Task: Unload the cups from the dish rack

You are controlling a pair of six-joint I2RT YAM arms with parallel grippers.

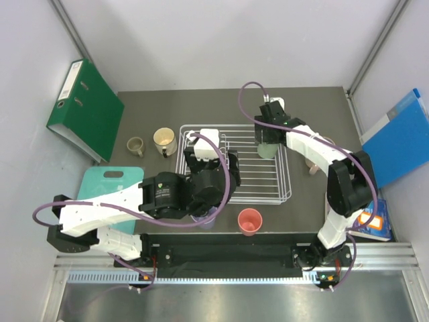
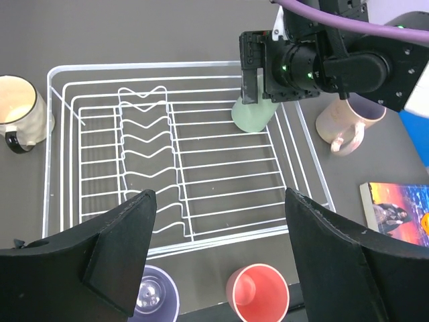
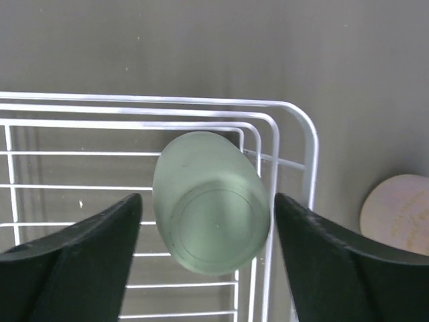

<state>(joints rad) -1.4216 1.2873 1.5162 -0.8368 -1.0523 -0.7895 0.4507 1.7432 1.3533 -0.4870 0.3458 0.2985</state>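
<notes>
Straddling mint-green cup [image 3: 211,204] in dish rack [image 3: 312,161]: spread right gripper [image 3: 208,198].

A green binder [image 1: 86,111] leans against the left wall by the dark table's [image 1: 201,107] far-left corner, with a teal cutting board [image 1: 110,182] lying nearer. A blue folder [image 1: 401,137] leans at the right, and a book [image 1: 373,225] lies below it.

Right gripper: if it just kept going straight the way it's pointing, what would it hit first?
Most likely the mint-green cup, in a corner of the dish rack, framed between the open fingers of the right gripper. Depth is unclear, but nothing shows in between.
</notes>
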